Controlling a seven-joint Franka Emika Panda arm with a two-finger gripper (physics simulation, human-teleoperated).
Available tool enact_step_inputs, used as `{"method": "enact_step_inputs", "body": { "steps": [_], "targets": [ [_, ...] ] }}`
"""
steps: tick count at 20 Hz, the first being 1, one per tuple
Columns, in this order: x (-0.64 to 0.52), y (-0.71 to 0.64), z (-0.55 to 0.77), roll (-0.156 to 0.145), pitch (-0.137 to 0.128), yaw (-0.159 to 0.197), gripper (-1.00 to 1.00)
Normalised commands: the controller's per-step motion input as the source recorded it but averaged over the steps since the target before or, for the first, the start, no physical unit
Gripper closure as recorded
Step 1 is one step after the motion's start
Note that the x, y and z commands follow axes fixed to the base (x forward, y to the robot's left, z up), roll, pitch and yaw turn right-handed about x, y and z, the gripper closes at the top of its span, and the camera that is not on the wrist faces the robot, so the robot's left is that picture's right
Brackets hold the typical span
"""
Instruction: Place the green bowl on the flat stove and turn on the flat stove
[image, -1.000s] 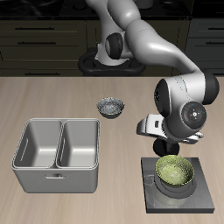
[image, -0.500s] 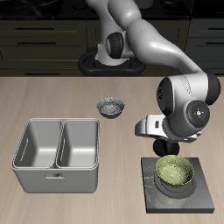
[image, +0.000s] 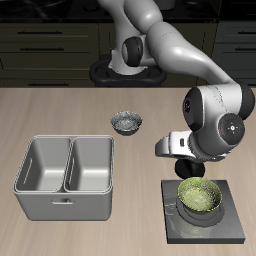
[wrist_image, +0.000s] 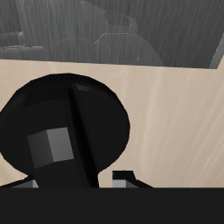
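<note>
The green bowl (image: 199, 197) sits upright on the flat stove (image: 232, 226) near the table's front edge. My gripper (image: 188, 172) hangs low just behind the bowl, at the stove's back edge, just above the knob in the exterior view. The wrist view shows the black round knob (wrist_image: 70, 131) with its raised ridge very close under the gripper, on the wooden table (wrist_image: 175, 122). The gripper holds nothing that I can see. The fingers are too dark and close to show whether they are open or shut.
A grey double-basin metal tray (image: 65, 190) stands beside the stove, toward the table's front. A grey-white patterned bowl (image: 127, 122) sits farther back, near the table's middle. The robot's base stands at the table's back edge.
The arm's wrist has shifted slightly sideways over the stove's back edge. The green bowl has not moved.
</note>
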Motion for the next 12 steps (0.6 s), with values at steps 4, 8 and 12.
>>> {"method": "enact_step_inputs", "body": {
  "steps": [4, 8, 12],
  "targets": [
    [-0.02, -0.16, 0.17, 0.012, 0.010, 0.028, 1.00],
    [0.01, -0.21, 0.32, 0.027, -0.029, 0.060, 1.00],
    [-0.01, -0.16, 0.29, 0.000, -0.040, 0.054, 1.00]
  ]
}}
